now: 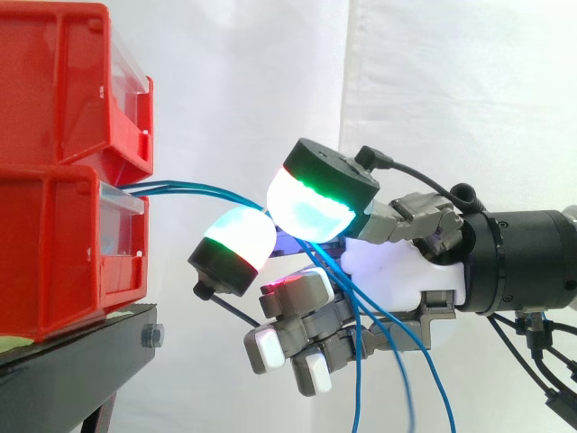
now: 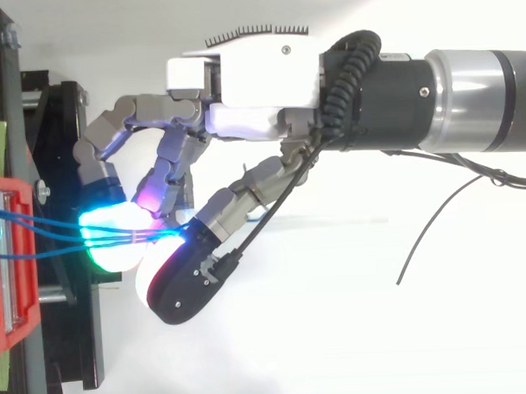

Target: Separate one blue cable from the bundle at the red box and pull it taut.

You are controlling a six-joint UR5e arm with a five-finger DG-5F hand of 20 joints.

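White curtain [image 1: 270, 72] behind, red bins [image 1: 54, 180] stacked on the black stand [image 1: 81, 361] at left, and we see blue cables [image 1: 207, 190] running from the lower bin into the hand [image 1: 397, 266]. Its curled fingers pinch them between two glowing pads [image 1: 239, 236], loose ends hanging below.

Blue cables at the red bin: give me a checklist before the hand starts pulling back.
1. Pinch closed: ok. The hand has two glowing pads pressed together on the thin blue cables.
2. One strand isolated: cannot tell. Several strands converge at the pads.
3. Tension: not ok. The strands bow between the lower red plastic bin and the pads.
4. Loose lengths: not ok. They hang across the curled lower fingers and could snag.
5. Bins seated on the black stand: ok.
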